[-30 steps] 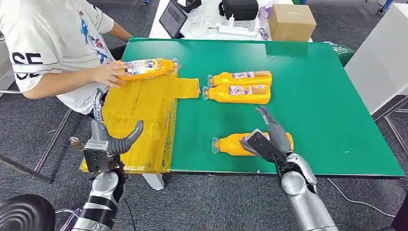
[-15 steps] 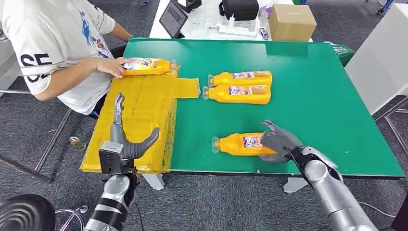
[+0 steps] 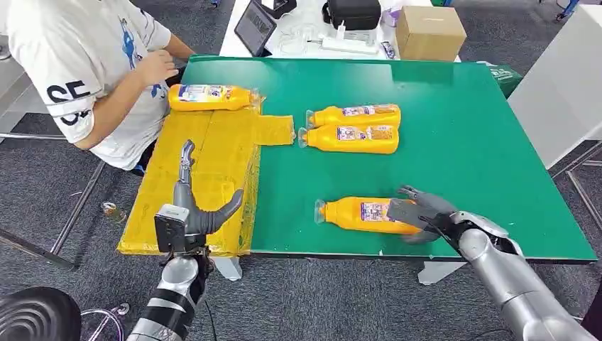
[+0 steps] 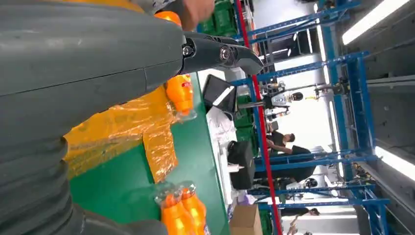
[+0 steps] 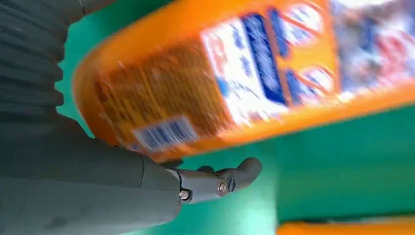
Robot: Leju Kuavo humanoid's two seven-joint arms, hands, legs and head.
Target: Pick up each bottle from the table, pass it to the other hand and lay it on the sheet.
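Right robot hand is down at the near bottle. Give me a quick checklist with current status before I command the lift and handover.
1. Right robot hand around the base end of the near bottle: ok, it lies against the bottle.
2. Firm closed grip: not yet, the hand is still open; the right wrist view shows the thumb under the bottle.
3. Left robot hand empty, fingers apart, ready to receive: ok.
4. Space on the yellow sheet: ok; one bottle on the sheet lies at its far end.
5. Person's hand off the sheet: ok, though the person sits close.
6. Two remaining bottles out of the lift path: ok, they lie further back.
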